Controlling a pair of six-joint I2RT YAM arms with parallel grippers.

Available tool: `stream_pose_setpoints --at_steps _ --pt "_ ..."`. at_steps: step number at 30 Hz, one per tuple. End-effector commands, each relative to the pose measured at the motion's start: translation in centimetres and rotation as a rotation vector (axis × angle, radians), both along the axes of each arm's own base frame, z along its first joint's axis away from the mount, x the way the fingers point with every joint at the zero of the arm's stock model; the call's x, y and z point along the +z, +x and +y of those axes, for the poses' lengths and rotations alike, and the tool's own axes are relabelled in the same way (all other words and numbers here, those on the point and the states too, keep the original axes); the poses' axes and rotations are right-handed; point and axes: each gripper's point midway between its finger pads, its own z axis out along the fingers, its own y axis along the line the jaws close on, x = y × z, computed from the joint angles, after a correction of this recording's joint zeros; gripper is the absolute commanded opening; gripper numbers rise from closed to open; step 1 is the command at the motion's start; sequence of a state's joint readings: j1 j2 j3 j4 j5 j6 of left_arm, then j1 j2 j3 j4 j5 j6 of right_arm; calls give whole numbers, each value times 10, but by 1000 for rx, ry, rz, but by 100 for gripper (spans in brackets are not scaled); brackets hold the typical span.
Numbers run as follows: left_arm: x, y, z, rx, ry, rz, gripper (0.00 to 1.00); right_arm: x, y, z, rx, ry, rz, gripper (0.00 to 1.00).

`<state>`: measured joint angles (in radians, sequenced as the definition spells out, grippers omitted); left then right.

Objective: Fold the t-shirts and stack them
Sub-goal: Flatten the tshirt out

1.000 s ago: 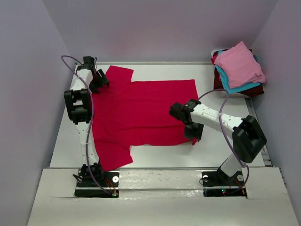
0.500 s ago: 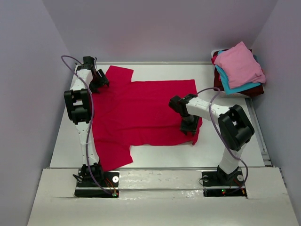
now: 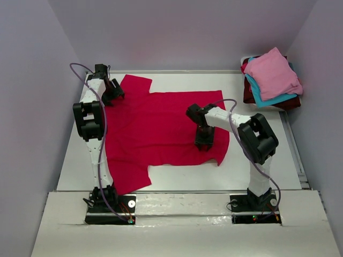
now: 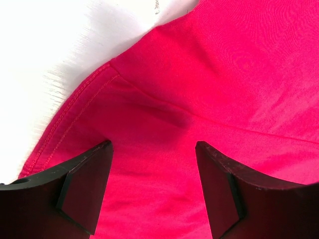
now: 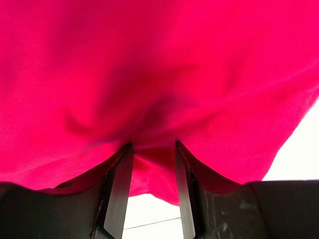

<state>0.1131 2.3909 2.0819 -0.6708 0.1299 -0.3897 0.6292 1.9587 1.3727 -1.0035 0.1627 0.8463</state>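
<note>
A crimson-red t-shirt (image 3: 155, 123) lies spread flat on the white table (image 3: 215, 148), with its sleeves toward the left. My left gripper (image 3: 115, 96) hovers open over the far sleeve, and the red cloth (image 4: 224, 74) and its stitched hem show between its fingers (image 4: 84, 184). My right gripper (image 3: 204, 143) is over the shirt's near right part, partly open over a bunch of the red cloth (image 5: 149, 74). That cloth lies beneath both of its fingers (image 5: 118, 194). The shirt's right edge bulges out beside the arm.
At the back right corner sits a stack of folded t-shirts: light pink (image 3: 273, 72) on top, teal-blue (image 3: 262, 96) under it, dark maroon (image 3: 247, 91) at the bottom. Grey walls close in the table on three sides. Both arm bases stand at the near edge.
My right gripper has moved left and farther over the shirt, leaving the right hem behind, so the right edge now bulges. The left arm has not moved.
</note>
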Motion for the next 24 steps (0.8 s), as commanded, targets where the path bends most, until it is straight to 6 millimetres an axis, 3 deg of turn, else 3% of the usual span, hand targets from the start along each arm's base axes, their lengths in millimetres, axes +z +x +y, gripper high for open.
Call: stream_pose_setpoints --at_steps 1,6,10,13,18,24 --pt "29 8 5 -6 24 -52 80 -12 24 37 46 128 -34 45" --pt "29 7 11 4 26 -52 80 -21 29 55 76 193 -9 45" --pt "30 8 11 3 27 -53 80 -19 30 56 68 188 1 45" --pt "29 8 11 1 28 -52 80 -16 17 47 53 177 18 46" --pt "29 8 16 10 24 -51 80 -22 -24 23 12 169 107 46" --pt "31 11 15 12 21 -59 80 -6 -47 4 -27 170 102 47"
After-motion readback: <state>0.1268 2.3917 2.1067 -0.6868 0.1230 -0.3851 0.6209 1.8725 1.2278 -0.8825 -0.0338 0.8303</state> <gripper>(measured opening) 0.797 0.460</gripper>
